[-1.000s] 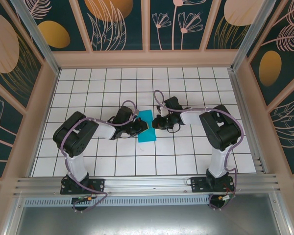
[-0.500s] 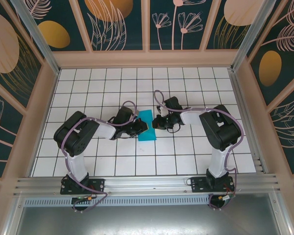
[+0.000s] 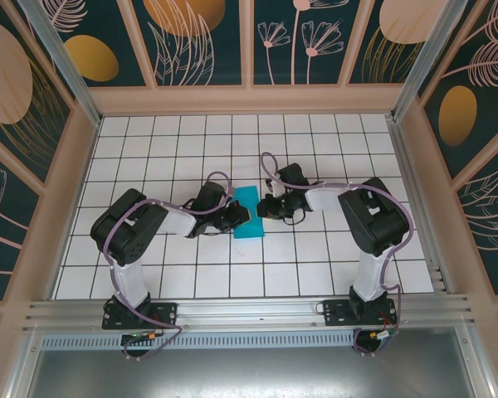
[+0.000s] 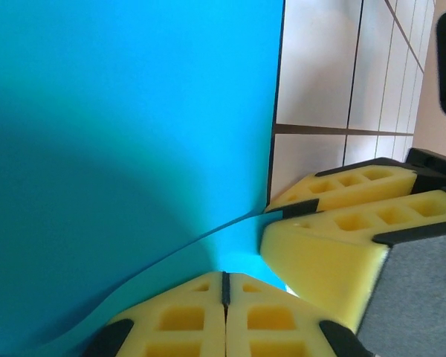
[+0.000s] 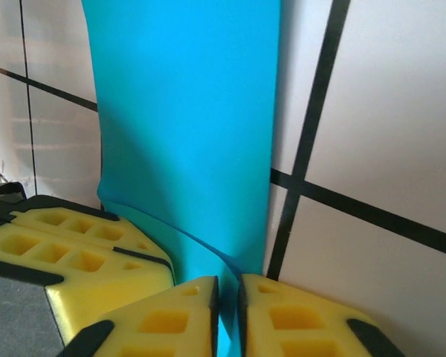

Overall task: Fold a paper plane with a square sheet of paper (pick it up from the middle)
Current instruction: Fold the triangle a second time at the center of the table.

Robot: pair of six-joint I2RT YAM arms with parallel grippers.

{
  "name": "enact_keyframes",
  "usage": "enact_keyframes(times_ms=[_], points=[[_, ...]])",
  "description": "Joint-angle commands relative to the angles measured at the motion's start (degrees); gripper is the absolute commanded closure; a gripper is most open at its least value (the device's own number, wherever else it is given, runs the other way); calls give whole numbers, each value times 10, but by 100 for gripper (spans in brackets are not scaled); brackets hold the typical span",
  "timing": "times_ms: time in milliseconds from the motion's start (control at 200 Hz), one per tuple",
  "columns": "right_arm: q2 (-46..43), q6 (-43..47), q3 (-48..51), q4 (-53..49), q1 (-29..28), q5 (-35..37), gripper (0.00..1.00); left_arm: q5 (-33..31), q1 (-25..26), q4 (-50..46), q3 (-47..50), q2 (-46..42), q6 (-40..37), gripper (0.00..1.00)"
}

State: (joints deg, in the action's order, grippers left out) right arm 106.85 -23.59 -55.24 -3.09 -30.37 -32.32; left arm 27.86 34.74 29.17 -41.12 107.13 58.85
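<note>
The square sheet of paper (image 3: 250, 217) is teal and lies folded into a narrow strip on the white grid floor between my two grippers. My left gripper (image 3: 241, 214) comes at it from the left. In the left wrist view its pads (image 4: 224, 277) are pressed together on the curled near edge of the paper (image 4: 134, 111). My right gripper (image 3: 266, 207) meets it from the right. Its yellow pads (image 5: 228, 281) stand slightly apart, with the raised fold of the paper (image 5: 186, 111) in the narrow gap. Each wrist view catches the other gripper's fingers (image 4: 334, 238) (image 5: 82, 253) right beside its own.
Wooden walls with floral panels (image 3: 249, 41) close in the white tiled floor (image 3: 315, 141) at the back and sides. An aluminium rail (image 3: 249, 313) runs along the near edge by the arm bases.
The right gripper's jaws have parted a little around the paper's fold. Both arms and the paper stay where they were.
</note>
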Motion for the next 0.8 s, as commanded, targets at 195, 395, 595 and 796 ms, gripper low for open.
enact_keyframes(times_ms=[195,395,595,796], points=[[-103,-24,20,-47,1,56,77,-54,-2,-87,30,9,-23,96],[-129,-49,47,-41,-42,63,91,-58,-2,-86,31,12,-19,96],[-110,-63,47,-39,-88,89,99,-66,-1,-87,32,12,-15,99],[-81,-64,35,-40,-107,99,100,-70,-2,-88,33,13,-11,100]])
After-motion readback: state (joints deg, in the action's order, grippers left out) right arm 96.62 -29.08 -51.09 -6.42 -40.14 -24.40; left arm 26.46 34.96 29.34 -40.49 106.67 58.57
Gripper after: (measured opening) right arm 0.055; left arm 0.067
